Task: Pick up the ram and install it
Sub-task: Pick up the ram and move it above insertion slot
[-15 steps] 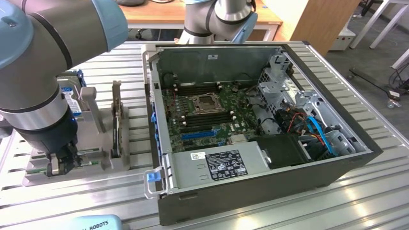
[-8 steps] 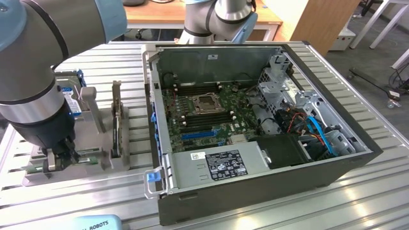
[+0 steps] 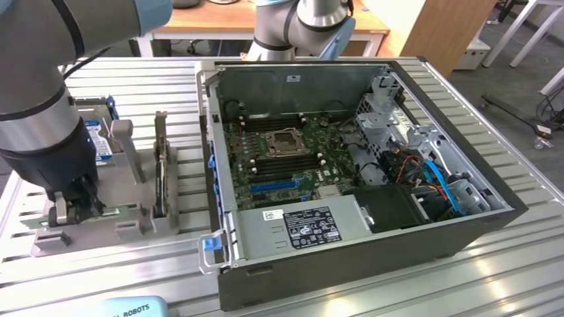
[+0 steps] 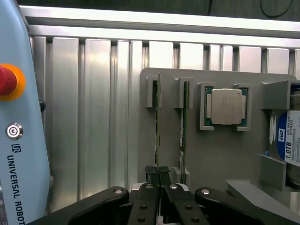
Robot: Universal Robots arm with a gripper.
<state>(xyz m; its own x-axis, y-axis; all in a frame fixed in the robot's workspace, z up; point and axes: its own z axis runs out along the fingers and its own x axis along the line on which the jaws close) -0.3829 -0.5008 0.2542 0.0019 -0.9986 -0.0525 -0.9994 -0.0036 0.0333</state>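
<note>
Two long thin green rams are on edge side by side, one in slots of a grey fixture [image 4: 220, 154], the other lifted out of its slots. In the wrist view, my gripper [image 4: 158, 171] has its dark fingertips [image 4: 151, 172] pressed together around the middle of the ram [image 4: 158, 122] that is farther from the processor. That stick's far end is lifted clear of its slot. The second ram [image 4: 185, 126] stands free just beside it. In the exterior view my gripper [image 3: 78, 212] is low over the fixture's near left corner, left of the open computer case [image 3: 352, 152] with its motherboard [image 3: 282, 155].
On the same fixture [image 3: 132, 228] sit a square silver processor [image 4: 226, 107] and a blue-labelled hard drive [image 4: 287, 136]. A long dark card [image 3: 160, 172] stands on edge near the case. A pale blue pendant with a red button [image 4: 18, 131] lies on the slatted table [image 4: 93, 117].
</note>
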